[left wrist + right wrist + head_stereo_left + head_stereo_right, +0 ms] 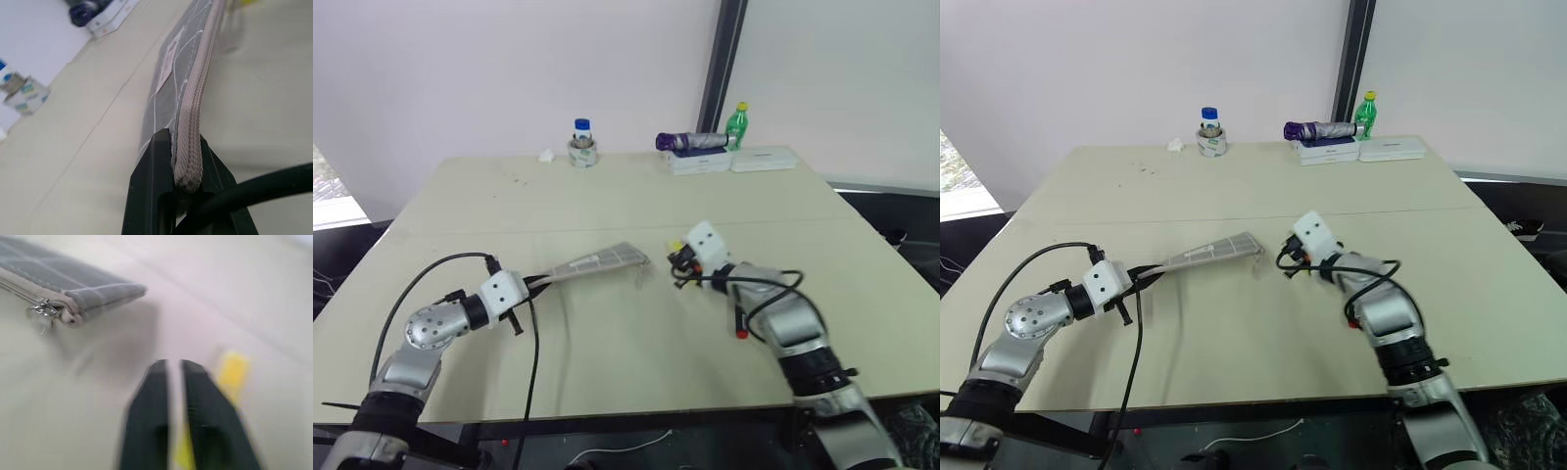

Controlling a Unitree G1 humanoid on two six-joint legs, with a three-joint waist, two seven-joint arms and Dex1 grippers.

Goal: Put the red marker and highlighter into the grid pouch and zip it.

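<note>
Grid pouch [602,260] lengthwise between both arms

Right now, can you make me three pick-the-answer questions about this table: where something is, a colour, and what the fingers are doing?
1. Where does the slim red-and-black marker lie?
A: on the beige table, by the right arm
B: on the floor
C: on the white boxes

2. What colour is the green plastic bottle's cap?
A: red
B: yellow
C: black

3. What are the black left fingers doing?
A: hanging open
B: pinching the marker
C: pinching the grey grid-lined fabric pouch's end

Answers:
1 A, its red tip shows beside the arm.
2 B, the cap is plainly yellow.
3 C, both fingers clamp the zip edge.
</note>
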